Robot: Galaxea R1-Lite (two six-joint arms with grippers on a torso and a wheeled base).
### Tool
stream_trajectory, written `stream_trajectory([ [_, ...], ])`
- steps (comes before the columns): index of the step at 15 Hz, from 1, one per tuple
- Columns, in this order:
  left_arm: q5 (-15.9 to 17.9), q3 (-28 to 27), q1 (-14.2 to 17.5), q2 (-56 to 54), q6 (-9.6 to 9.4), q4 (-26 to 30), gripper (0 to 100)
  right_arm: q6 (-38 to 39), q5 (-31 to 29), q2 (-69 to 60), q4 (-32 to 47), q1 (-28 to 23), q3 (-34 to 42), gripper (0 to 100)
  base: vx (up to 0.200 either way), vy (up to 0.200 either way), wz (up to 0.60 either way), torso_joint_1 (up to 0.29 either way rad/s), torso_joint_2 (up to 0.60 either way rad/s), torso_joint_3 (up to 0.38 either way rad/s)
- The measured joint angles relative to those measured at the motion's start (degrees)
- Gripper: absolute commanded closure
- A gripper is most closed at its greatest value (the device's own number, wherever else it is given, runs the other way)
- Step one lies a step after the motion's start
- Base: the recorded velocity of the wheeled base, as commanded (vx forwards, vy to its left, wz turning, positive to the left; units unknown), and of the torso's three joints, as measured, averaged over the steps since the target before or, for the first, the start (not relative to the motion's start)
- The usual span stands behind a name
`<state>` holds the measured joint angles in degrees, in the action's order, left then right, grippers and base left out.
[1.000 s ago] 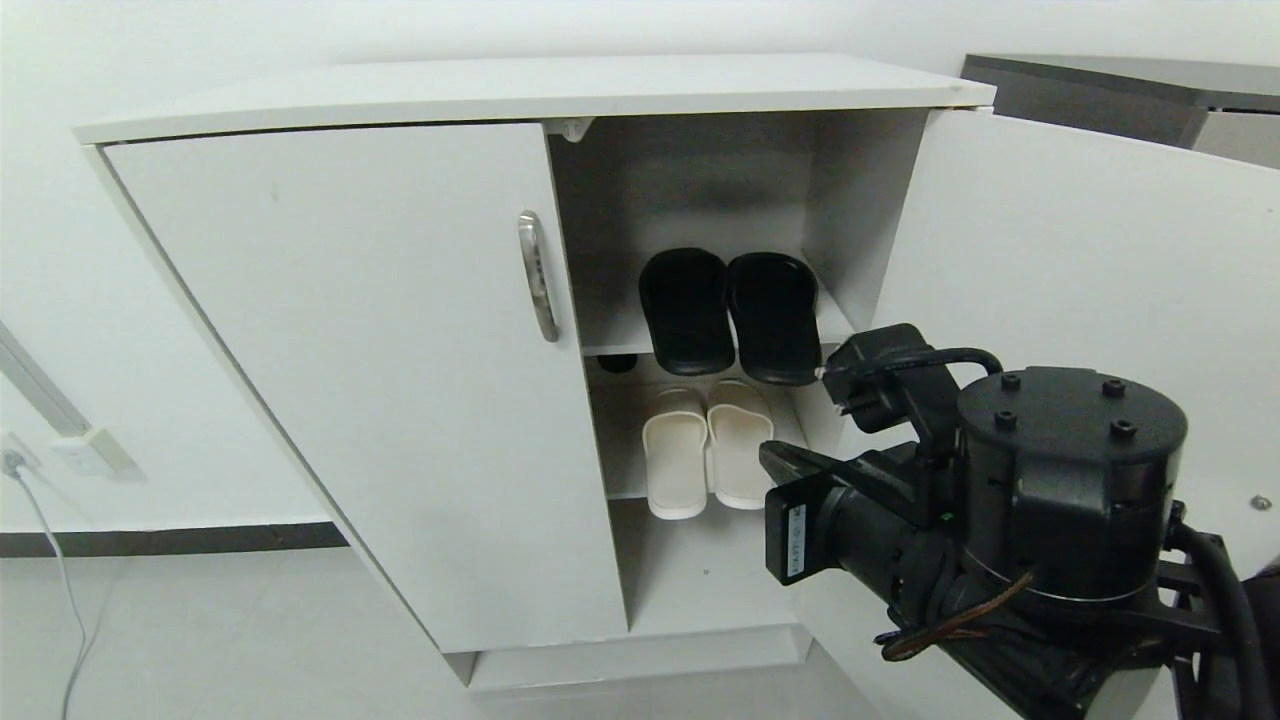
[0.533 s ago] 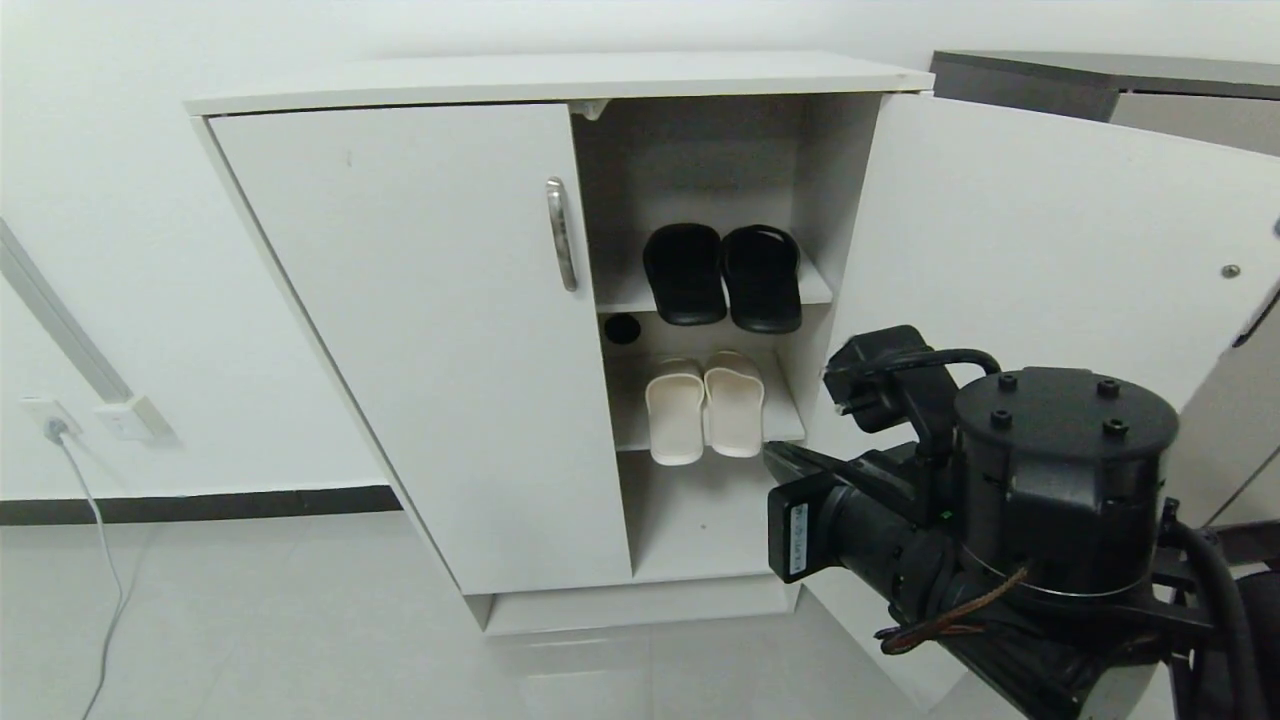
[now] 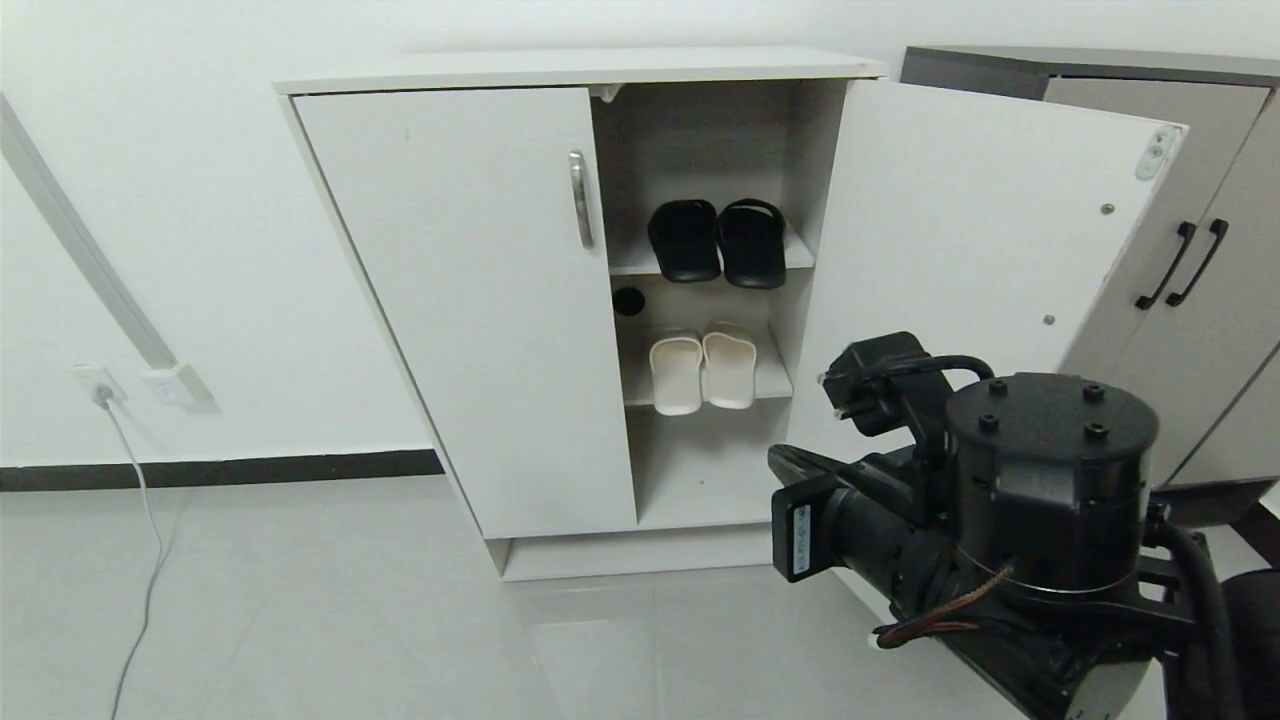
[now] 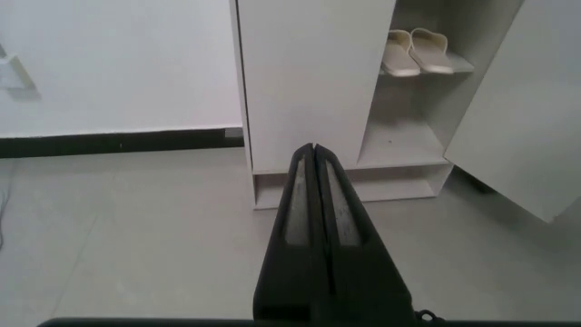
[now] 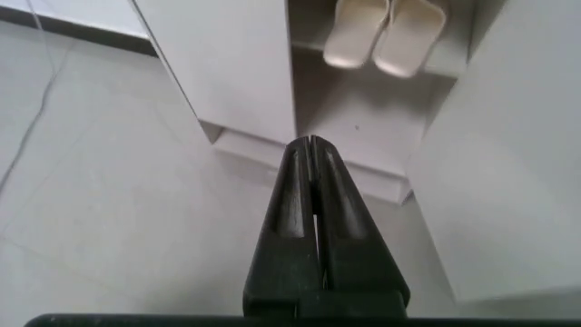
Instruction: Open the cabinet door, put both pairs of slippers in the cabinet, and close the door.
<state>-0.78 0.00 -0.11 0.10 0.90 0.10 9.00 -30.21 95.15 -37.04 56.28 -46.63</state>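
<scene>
Since the black slippers on the upper shelf and the white slippers on the shelf below already sit inside the cabinet, centre of the head view, I judge that shutting the open door is the 1 step left. That door stands swung out toward the right of the frame, its inner face turned to me. My right claw has its fingers pressed together and holds nothing, and it points forward, nearly level, toward the cabinet. My left claw is likewise closed and empty. To do this well, I would bring the closed right fingers round the door's free edge at the upper right and press flat on the far face, near that edge and not near the hinge. I would then sweep it in a slow arc toward the closed door with its handle. The white pair's heels look close to the shelf front, so I would watch for contact. The open door's outer face and any handle on it are hidden. My right arm covers the door's lower corner. The grey cupboard is cut off at the right.
</scene>
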Motion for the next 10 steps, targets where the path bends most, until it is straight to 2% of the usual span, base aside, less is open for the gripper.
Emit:
stream_trajectory([
  [10, 0.02, 0.0, 0.04, 0.0, 0.05, -0.02, 100, -1.28, 0.0, 0.85, 0.04, -0.59, 1.18, 100, 0.0, 0.0, 0.0, 0.0, 0.0, 0.0],
])
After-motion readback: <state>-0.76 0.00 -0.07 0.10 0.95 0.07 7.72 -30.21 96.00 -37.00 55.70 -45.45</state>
